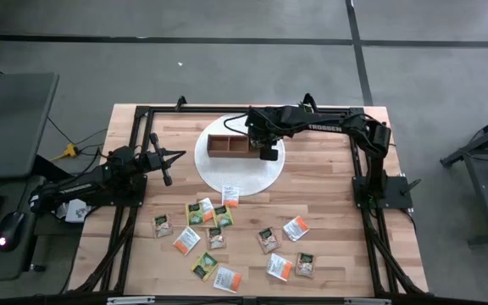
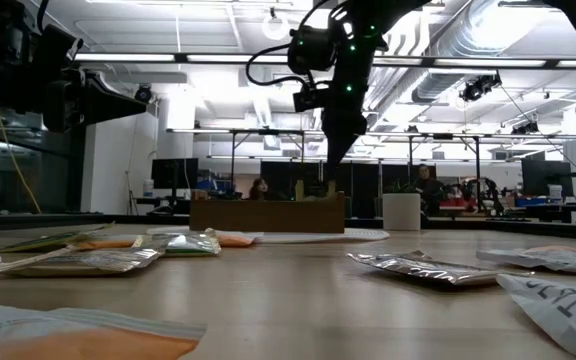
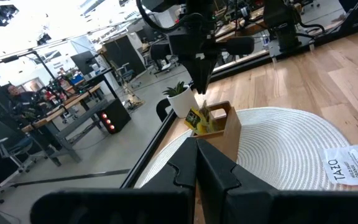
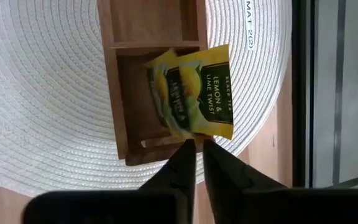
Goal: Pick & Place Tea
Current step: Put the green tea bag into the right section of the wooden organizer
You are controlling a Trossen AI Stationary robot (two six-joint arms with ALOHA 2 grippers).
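above the wooden box, at its right end compartment, hangs the right gripper. its two fingers are almost together, with only a thin gap, and the edge of a yellow-green sachet sits just at the fingertips; i cannot tell if they really pinch it or only touch it. this sachet leans tilted in the end compartment and sticks out over the box wall. the box stands on a round white woven mat. one white-orange sachet lies on the front edge of the mat. a second yellow-green sachet is also in the end compartment; the other tea sachets lie scattered flat on the table, well apart from the box. the left gripper waits at the left side, its fingers closed on nothing.
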